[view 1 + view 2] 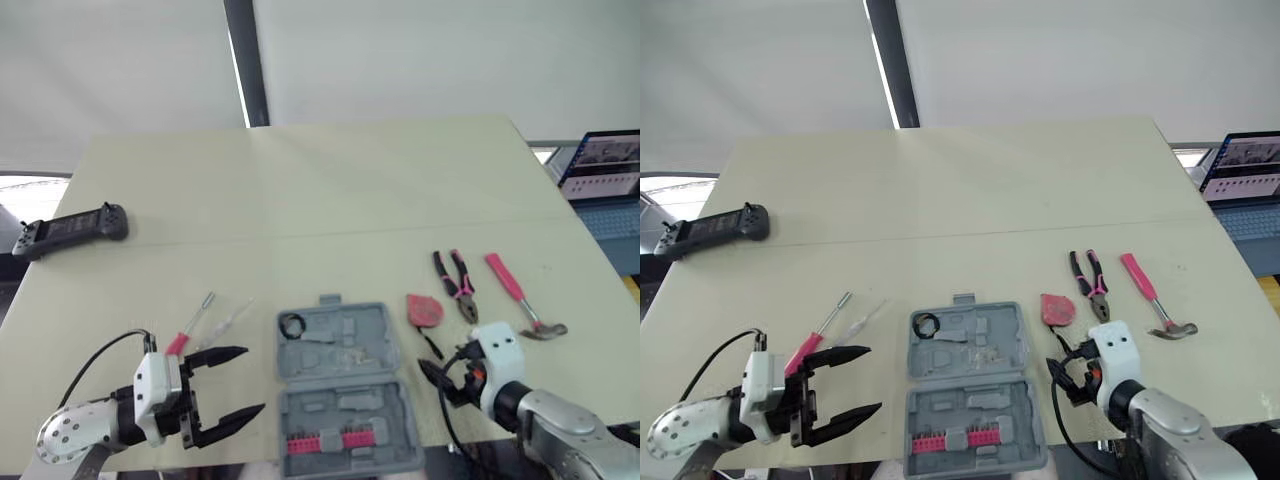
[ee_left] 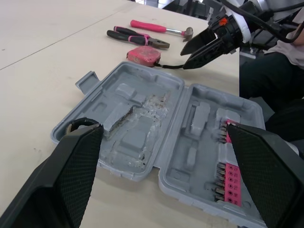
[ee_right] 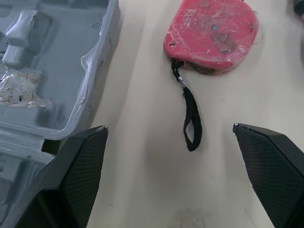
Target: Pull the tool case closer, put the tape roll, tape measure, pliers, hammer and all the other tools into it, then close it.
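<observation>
The grey tool case [image 1: 372,352] lies open near the table's front edge, with a pink bit strip [image 1: 325,440] in its near half. The black tape roll [image 1: 292,325] sits in the far left corner of the case. Right of the case lie the red tape measure [image 1: 424,310], the pink-handled pliers [image 1: 457,285] and the pink hammer [image 1: 520,295]. A red screwdriver [image 1: 190,328] and a clear-handled tool [image 1: 226,319] lie left of the case. My left gripper [image 1: 253,380] is open just left of the case. My right gripper [image 1: 435,382] is open, just short of the tape measure's strap [image 3: 190,118].
A black game controller [image 1: 70,230] rests at the table's left edge. A laptop [image 1: 605,165] stands beyond the right edge. The far half of the table [image 1: 330,190] is bare.
</observation>
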`<state>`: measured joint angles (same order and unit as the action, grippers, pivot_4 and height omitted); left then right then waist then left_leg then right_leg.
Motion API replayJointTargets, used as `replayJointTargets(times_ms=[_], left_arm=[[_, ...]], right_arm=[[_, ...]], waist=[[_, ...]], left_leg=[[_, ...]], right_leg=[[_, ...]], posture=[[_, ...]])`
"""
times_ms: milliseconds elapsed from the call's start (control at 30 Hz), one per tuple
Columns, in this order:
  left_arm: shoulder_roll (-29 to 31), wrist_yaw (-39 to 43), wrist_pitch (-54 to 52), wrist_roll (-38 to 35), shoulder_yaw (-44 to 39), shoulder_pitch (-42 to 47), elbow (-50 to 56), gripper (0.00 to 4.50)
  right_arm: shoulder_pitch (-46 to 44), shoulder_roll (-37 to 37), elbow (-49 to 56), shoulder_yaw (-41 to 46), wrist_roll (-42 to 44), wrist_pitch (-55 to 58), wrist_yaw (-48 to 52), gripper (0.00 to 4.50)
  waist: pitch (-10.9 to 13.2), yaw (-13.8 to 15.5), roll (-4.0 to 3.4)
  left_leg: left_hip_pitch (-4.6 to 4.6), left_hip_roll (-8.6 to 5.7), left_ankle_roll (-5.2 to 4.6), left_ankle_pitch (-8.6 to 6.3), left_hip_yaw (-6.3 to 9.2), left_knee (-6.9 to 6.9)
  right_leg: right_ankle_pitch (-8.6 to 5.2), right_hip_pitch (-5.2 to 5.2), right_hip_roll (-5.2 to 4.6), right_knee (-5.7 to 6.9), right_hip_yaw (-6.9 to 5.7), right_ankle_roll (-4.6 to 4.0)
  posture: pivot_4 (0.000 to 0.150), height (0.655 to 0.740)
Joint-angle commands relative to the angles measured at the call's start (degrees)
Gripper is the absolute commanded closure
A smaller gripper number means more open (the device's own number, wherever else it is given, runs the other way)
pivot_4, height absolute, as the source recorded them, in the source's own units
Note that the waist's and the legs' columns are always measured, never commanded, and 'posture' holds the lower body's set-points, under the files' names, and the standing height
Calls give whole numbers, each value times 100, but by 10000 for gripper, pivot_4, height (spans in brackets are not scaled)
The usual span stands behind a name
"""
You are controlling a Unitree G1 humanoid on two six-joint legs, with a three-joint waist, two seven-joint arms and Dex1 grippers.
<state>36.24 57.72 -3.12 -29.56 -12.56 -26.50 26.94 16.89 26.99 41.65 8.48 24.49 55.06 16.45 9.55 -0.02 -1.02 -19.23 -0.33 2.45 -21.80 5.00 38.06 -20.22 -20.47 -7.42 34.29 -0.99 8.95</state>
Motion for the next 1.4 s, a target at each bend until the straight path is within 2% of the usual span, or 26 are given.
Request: replayJointTargets(times_ms=[33, 367, 867, 967, 1200, 1400], left_arm=[[46, -79, -15, -12, -87, -92, 291, 677], [143, -377, -437, -89, -141, -101, 785, 677], [168, -641, -876, -115, -333, -96, 1155, 677], [149, -628, -839, -82, -345, -145, 1141, 0], [85, -581, -659, 3, -337, -260, 1023, 0], [79, -557, -577, 22, -315, -284, 942, 0]], right_arm=[[-92, -110, 189, -222, -163, -103, -208, 0], [-680, -341, -420, -695, -688, -297, -455, 0], [-1148, -753, -1086, -780, -956, -188, -555, 0], [-1187, -836, -1136, -735, -992, -128, -599, 8334], [-1194, -829, -1110, -747, -1050, -78, -558, 43825], [-1144, -734, -1025, -750, -1006, -38, -456, 44544]], waist=[[0, -2, 0], [-1, -8, 3], [-2, -14, 4], [-3, -15, 6], [-4, -21, 7], [-4, -19, 8]], left_leg=[[0, 0, 0, 0, -1, 0], [0, 0, 0, 0, -4, -2], [1, 2, 1, 0, -10, -3], [1, 1, 1, 0, -11, -3], [1, 3, 1, 0, -11, -6], [1, 3, 1, 0, -12, -6]], right_leg=[[0, -1, 0, 1, 1, 0], [0, -9, 0, 6, 7, 0], [0, -14, 1, 13, 11, 0], [0, -14, 0, 14, 13, 0], [0, -16, 2, 14, 12, -1], [0, -16, 1, 13, 12, -1]], posture=[[1500, 7400], [1500, 7400], [1500, 7400], [1500, 7400], [1500, 7400], [1500, 7400]])
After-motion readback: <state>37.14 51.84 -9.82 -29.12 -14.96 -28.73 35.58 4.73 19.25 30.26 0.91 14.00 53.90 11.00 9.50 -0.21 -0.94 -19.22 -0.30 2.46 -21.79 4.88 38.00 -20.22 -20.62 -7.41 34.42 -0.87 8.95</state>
